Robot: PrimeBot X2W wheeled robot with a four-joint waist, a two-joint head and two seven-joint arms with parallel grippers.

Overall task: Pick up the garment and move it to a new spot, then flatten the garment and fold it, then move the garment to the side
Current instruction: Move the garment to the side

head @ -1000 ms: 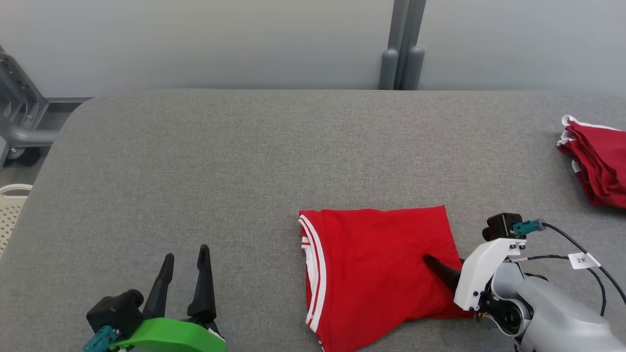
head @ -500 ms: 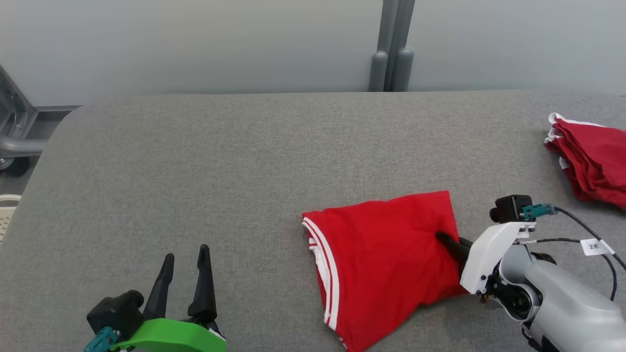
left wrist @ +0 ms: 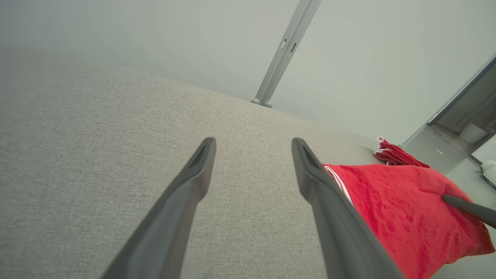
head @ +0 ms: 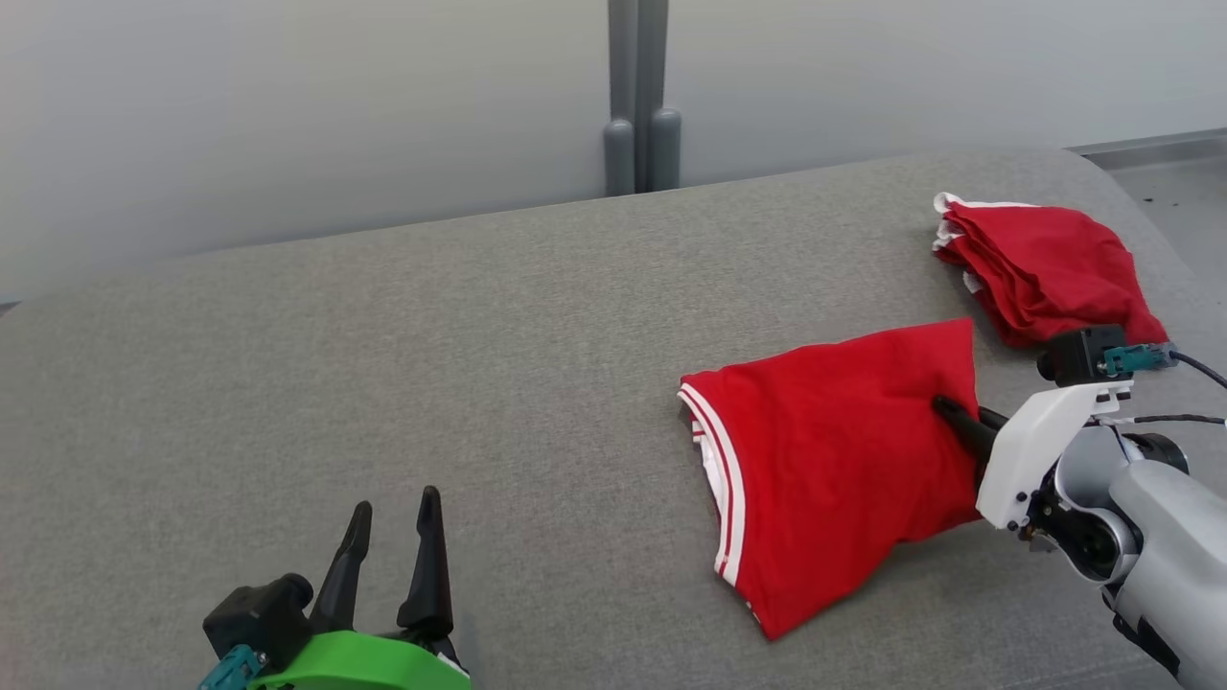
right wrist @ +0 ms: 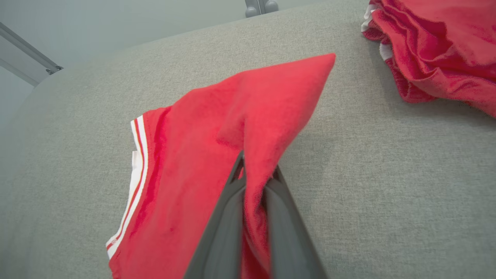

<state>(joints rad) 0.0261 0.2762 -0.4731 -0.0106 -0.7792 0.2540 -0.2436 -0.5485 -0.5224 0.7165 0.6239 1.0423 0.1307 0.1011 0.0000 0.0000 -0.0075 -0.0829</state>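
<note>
The garment is a folded red piece with white stripes along one edge, lying on the grey table toward the right. My right gripper is shut on its right side, pinching a raised fold of cloth. The right wrist view shows the garment bunched between the closed fingers of the right gripper. Down at the lower left my left gripper stands open over bare table, well away from the cloth. In the left wrist view the left gripper has nothing between its fingers, and the garment lies to its right.
A second pile of red cloth lies at the table's far right, just beyond the held garment. A grey post stands behind the table's back edge. The table's right corner and the floor show at the upper right.
The right gripper has closed on the garment and dragged it toward the red pile. The head camera has turned right, shifting the whole picture. The left gripper has moved a little sideways.
</note>
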